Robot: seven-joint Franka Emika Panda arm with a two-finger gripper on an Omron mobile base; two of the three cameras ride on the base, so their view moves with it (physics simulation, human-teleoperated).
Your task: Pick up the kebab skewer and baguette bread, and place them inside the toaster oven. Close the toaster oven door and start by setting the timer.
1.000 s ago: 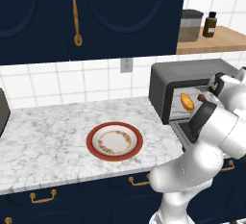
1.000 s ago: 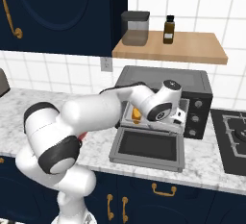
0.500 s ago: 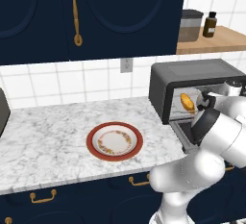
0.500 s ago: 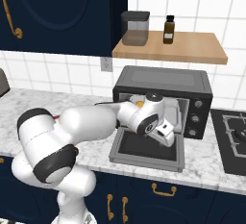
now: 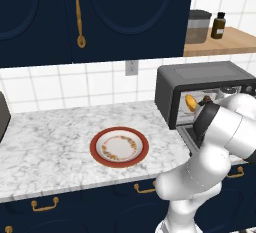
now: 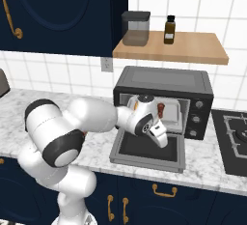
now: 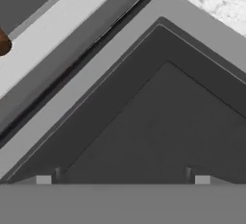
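Observation:
The toaster oven (image 6: 164, 81) stands on the counter with its door (image 6: 144, 147) folded down flat. Inside it, the golden baguette bread (image 5: 190, 102) lies on the rack at the left, showing as an orange sliver (image 6: 136, 105) past my wrist. A dark red chunk of the kebab skewer (image 6: 160, 107) sits just right of it. My gripper (image 6: 161, 140) hangs open and holds nothing, just above the door's inner face (image 7: 158, 122). Both fingertips (image 7: 43, 180) stand far apart. A brown chunk (image 7: 2, 43) pokes in at the left edge of the hand view.
A red-rimmed floral plate (image 5: 119, 147) with nothing on it lies on the marble counter (image 5: 45, 142) left of the oven. Above the oven, a wooden shelf (image 6: 193, 48) carries a jar (image 6: 135, 27) and a brown bottle (image 6: 169, 29). A stove (image 6: 234, 139) sits to the right.
The hand has drawn back out of the oven's mouth and sunk toward the open door, turning to face down at it. The jaws stay open.

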